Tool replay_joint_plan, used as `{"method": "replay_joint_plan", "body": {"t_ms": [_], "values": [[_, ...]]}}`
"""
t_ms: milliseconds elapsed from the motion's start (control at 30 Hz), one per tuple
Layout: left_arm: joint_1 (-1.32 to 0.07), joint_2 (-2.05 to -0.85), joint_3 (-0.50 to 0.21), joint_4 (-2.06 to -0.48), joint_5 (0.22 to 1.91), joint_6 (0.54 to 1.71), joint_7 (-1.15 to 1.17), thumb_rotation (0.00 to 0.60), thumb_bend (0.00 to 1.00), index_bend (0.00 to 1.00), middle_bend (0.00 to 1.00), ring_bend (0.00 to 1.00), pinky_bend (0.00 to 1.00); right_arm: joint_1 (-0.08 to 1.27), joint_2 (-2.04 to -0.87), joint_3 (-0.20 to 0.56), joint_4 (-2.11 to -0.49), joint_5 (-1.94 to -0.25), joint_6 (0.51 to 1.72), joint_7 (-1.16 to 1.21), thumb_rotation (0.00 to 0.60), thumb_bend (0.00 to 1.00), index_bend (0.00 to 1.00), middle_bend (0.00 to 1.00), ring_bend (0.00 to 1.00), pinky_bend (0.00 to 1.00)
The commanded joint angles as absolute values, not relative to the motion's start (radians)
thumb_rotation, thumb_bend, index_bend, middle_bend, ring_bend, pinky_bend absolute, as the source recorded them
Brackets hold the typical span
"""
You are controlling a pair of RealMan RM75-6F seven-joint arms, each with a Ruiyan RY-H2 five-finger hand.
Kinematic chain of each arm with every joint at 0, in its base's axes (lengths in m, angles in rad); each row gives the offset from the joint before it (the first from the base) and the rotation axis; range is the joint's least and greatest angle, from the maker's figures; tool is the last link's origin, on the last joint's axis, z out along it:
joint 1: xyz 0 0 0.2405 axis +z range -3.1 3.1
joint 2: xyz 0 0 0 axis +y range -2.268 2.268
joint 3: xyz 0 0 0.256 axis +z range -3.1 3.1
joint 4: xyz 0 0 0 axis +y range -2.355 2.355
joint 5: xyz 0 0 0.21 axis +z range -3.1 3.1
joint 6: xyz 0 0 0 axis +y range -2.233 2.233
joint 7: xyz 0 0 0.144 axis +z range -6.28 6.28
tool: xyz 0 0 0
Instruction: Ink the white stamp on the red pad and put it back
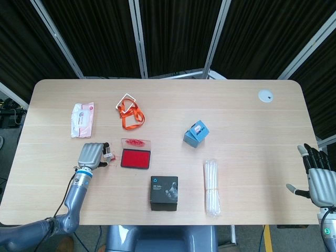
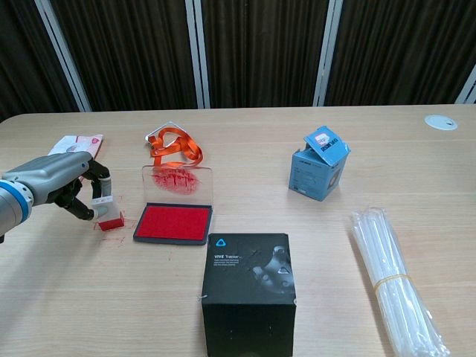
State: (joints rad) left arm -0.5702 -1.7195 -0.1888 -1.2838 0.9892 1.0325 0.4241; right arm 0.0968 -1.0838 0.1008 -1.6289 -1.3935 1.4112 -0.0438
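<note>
The left hand point(image 2: 63, 182) grips the white stamp point(image 2: 102, 198) between its fingers point(image 2: 97, 172), near the front-left part of the desk point(image 1: 236, 105). In the chest view the stamp stands on its own small red base point(image 2: 111, 222) on the desk just left of the red ink pad point(image 2: 173, 222); red smears mark the wood around the base. The pad sits open, its clear lid point(image 2: 177, 181) standing upright along the far edge, smeared with red ink. The stamp is beside the pad, not over it.

The right hand point(image 1: 318, 178) shows only in the head view, off the right edge of the desk towards the front, fingers spread and holding nothing.

Behind the pad lies an orange lanyard with a badge holder point(image 2: 172, 147), and further left, near the left edge, a pink-and-white tissue packet point(image 1: 83, 119). A black product box point(image 2: 249, 290) stands in front of the pad near the front edge. A small blue carton point(image 2: 319, 169) sits around the middle of the desk, a bundle of clear plastic straws point(image 2: 393, 279) lies towards the front-right, and a white round cable cap point(image 1: 265, 95) sits at the far-right corner.
</note>
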Motion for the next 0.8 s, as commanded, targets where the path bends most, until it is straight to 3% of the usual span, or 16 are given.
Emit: {"method": "replay_joint_plan", "body": {"t_ms": [33, 400, 633, 800], "values": [[-0.57, -1.717, -0.189, -1.288, 0.987, 1.033, 0.424, 0.6, 0.32, 0.53, 0.54, 0.82, 0.86, 0.097, -1.084, 0.101, -1.628, -1.393, 1.41, -0.043, 0.6, 0.0, 0.0, 0.0, 0.0, 0.0], [-0.564, -1.664, -0.21, -1.362, 1.013, 1.039, 0.348, 0.6, 0.33, 0.53, 0.55, 0.82, 0.86, 0.099, -1.086, 0.101, -1.625, -1.389, 1.407, -0.042, 0.6, 0.0, 0.0, 0.0, 0.0, 0.0], [-0.582, -1.58, -0.219, -1.485, 1.075, 0.969, 0.229, 0.6, 0.33, 0.54, 0.55, 0.82, 0.86, 0.102, -1.087, 0.105, -1.622, -1.374, 1.4, -0.047, 0.6, 0.0, 0.0, 0.0, 0.0, 0.0], [-0.626, -1.583, -0.226, -1.492, 1.075, 0.929, 0.251, 0.6, 0.33, 0.54, 0.55, 0.82, 0.86, 0.105, -1.088, 0.114, -1.615, -1.352, 1.392, -0.047, 0.6, 0.0, 0.0, 0.0, 0.0, 0.0]]}}
